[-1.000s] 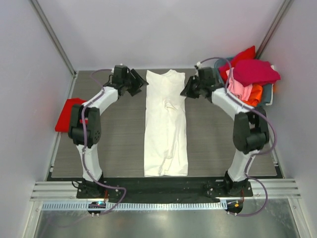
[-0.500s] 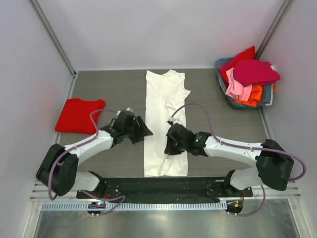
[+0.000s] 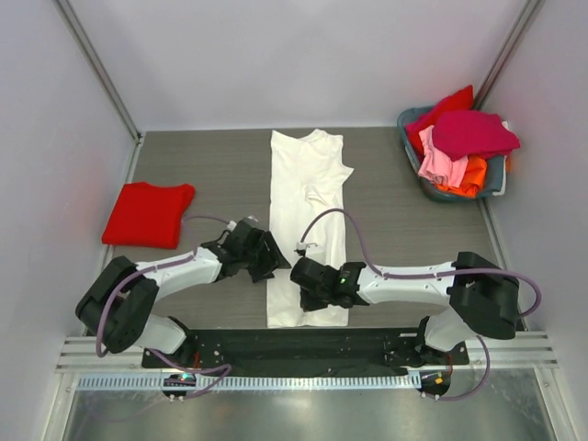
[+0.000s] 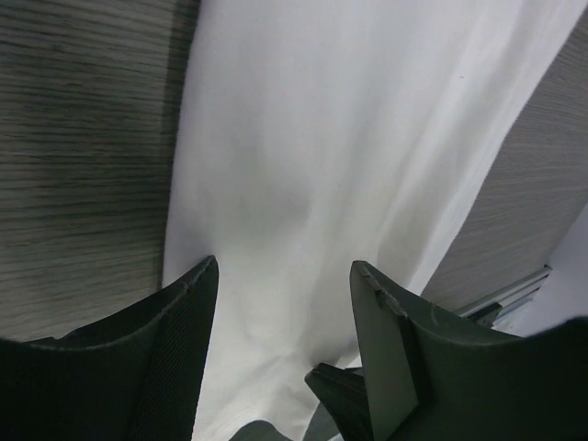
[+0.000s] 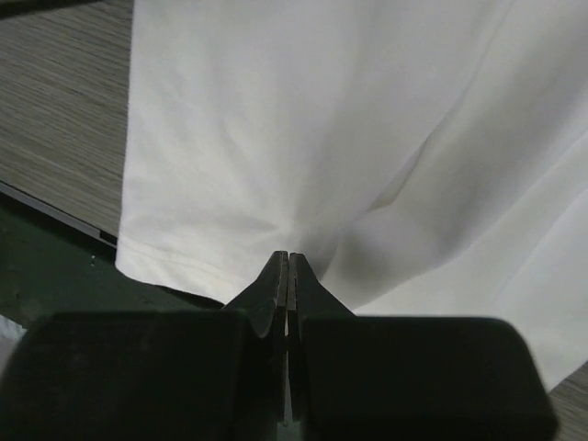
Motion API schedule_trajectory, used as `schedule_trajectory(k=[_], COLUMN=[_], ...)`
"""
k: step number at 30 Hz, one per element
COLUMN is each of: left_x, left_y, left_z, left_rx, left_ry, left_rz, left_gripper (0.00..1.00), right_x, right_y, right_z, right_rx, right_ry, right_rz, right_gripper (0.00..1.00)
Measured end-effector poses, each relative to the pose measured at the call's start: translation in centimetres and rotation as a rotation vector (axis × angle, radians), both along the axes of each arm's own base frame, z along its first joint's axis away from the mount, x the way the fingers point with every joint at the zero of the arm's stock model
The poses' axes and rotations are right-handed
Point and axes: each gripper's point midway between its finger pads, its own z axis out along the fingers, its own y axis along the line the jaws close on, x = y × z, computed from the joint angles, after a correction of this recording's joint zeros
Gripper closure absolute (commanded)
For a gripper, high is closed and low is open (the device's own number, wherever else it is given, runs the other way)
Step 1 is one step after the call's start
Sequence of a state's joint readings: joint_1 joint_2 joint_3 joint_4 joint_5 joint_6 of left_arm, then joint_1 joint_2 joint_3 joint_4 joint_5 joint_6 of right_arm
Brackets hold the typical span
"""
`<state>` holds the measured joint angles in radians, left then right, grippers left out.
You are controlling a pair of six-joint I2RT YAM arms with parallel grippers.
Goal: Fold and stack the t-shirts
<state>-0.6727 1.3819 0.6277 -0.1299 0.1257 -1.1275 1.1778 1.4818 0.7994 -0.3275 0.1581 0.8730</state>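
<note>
A second ago both my arms reached to the far end of the table (image 3: 404, 239), either side of the collar. Now both lie low along the near edge.

The folded red t-shirt (image 3: 147, 213) has not moved. It sits by the left edge, well apart from everything else. My left gripper (image 4: 280, 266) stands open, its fingers astride the left border of the white t-shirt (image 3: 308, 202) near the hem. The shirt lies as a long strip down the middle, and bare grey woodgrain on both sides leaves room to swing. My right gripper (image 5: 288, 257) was already shut then and pinches the white cloth just above the hem, with creases running out from the tips. The basket (image 3: 497, 175) in the far right corner holds a heap of t-shirts (image 3: 469, 138) in red, magenta, pink and orange. Pale walls (image 3: 276, 55) close in the left, far and right sides.
</note>
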Motion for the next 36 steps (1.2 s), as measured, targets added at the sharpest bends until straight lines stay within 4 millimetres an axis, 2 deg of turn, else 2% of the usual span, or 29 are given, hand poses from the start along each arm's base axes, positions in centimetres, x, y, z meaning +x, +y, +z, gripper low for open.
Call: schedule_trajectory(k=[3,6,10,13,14,17,23,30,33,36], left_x=[-0.2,0.2,0.4,0.4,0.4,0.0,-0.5,-2.1,-3.3,-4.8], left_y=[0.3,0.1,0.0,0.1,0.2,0.5,0.8,1.1,1.4,2.1], left_z=[-1.6,-1.6,-1.5,-1.4,-1.3,-1.0,2.5,5.5,5.1,3.4], left_rx=[0.030,0.028,0.033,0.036,0.039,0.055,0.015,-0.024,-0.024,0.001], left_ry=[0.045,0.041,0.037,0.030,0.027,0.018,-0.054,-0.110,-0.103,-0.065], left_rz=[0.019,0.025,0.029,0.027,0.026,0.015,0.005,-0.022,-0.037,-0.049], left_gripper=[0.39,0.38,0.38,0.36,0.35,0.34,0.34,0.37,0.40,0.41], right_x=[-0.5,-1.0,-1.8,-2.0,-2.0,-1.9,-2.8,-3.7,-3.6,-3.5], right_y=[-1.0,-2.3,-4.3,-4.7,-4.7,-4.6,-3.8,-1.7,-1.0,-0.5], right_z=[-0.7,-0.6,0.3,1.6,1.9,2.4,1.7,1.7,1.8,1.5], right_rx=[-0.051,-0.075,-0.063,-0.024,-0.014,0.005,-0.002,0.059,0.080,0.080], right_ry=[0.007,0.000,-0.006,-0.019,-0.023,-0.031,-0.025,-0.028,-0.032,-0.033], right_rz=[-0.013,-0.034,-0.055,-0.067,-0.070,-0.081,-0.052,-0.025,-0.027,-0.023], right_gripper=[0.99,0.99,0.98,0.89,0.82,0.75,0.62,0.62,0.66,0.73])
